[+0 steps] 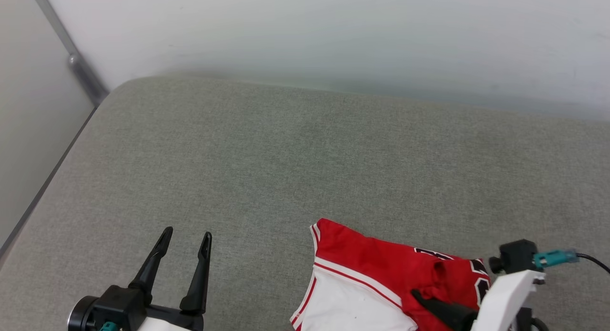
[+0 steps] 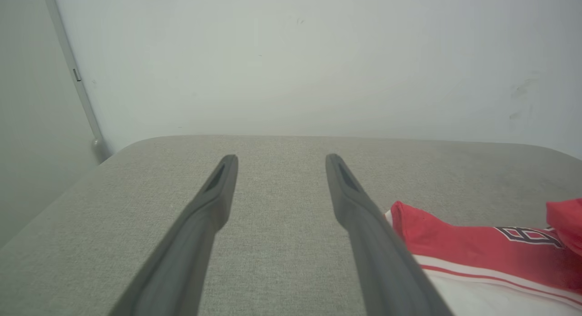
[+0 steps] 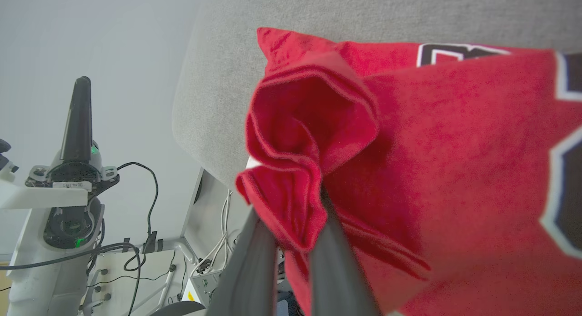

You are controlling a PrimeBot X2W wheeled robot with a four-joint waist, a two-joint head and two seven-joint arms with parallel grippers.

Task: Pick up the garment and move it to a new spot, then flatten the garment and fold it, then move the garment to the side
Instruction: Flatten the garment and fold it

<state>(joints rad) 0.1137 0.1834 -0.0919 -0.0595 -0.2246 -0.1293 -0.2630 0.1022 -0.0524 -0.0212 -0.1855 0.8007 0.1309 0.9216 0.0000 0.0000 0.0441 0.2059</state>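
The garment [image 1: 376, 269] is a red jersey with a white sleeve and striped seams, lying crumpled near the front right of the grey padded surface [image 1: 286, 169]. My right gripper [image 1: 421, 296] is shut on a bunched red fold of it; in the right wrist view the fingers [image 3: 291, 216] pinch that fold, and the black-and-white number print [image 3: 564, 188] shows beside it. My left gripper [image 1: 187, 235] stands open and holds nothing, to the left of the garment and apart from it. In the left wrist view its fingers [image 2: 282, 159] spread over bare cloth, with the garment [image 2: 477, 243] just to their right.
A pale wall [image 1: 333, 31] rises behind the padded surface. A metal rail [image 1: 81, 69] runs down the corner at the far left, where the surface's left edge drops off. The right wrist view shows cables and equipment [image 3: 150, 243] below the surface's rounded edge.
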